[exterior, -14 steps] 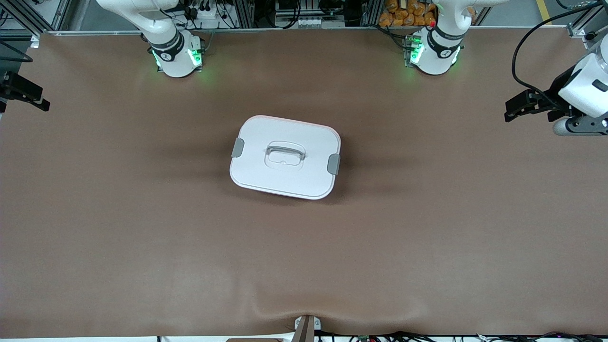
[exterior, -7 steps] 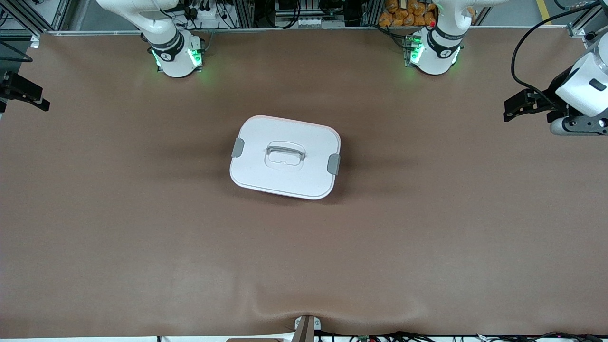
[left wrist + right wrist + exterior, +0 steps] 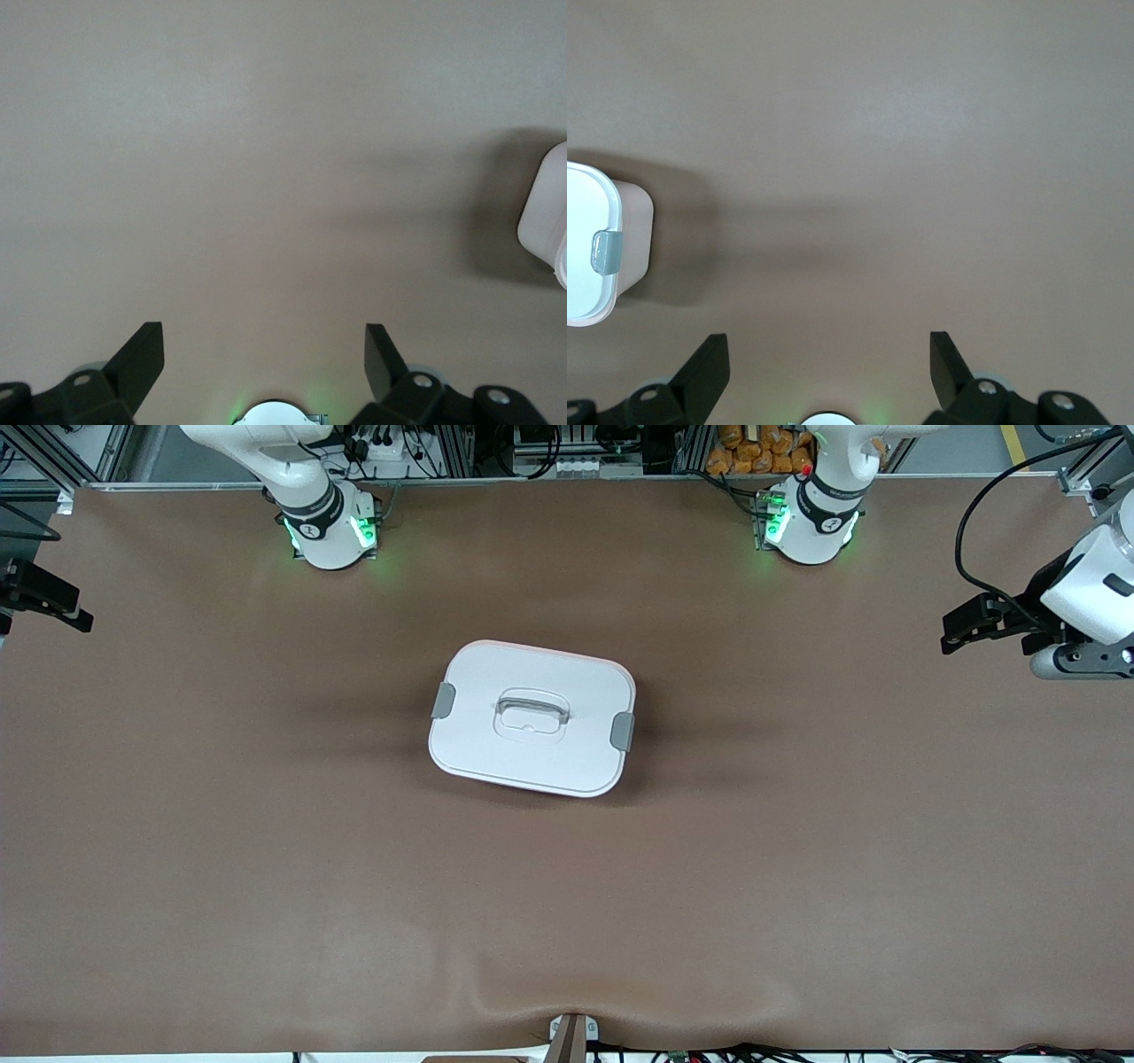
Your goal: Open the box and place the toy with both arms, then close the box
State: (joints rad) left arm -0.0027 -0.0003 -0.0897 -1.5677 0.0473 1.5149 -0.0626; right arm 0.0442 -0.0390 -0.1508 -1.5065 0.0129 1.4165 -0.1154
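Both grippers empty, box shut on the tabletop.
Left gripper (image 3: 264, 359) and right gripper (image 3: 829, 359) hang with fingers (image 3: 142, 354) spread over bare tabletop (image 3: 797, 850) at their own ends; the box (image 3: 532, 717) sits mid-table, lid (image 3: 567, 762) on, grey clips (image 3: 623, 732) down.

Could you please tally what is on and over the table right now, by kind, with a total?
Box, white lid on, in the middle of the table: 1
Grey side clips on the box: 2
Robot hands, both open over bare table: 2, the left hand and the right hand
Toys in view: 0
Total: 5
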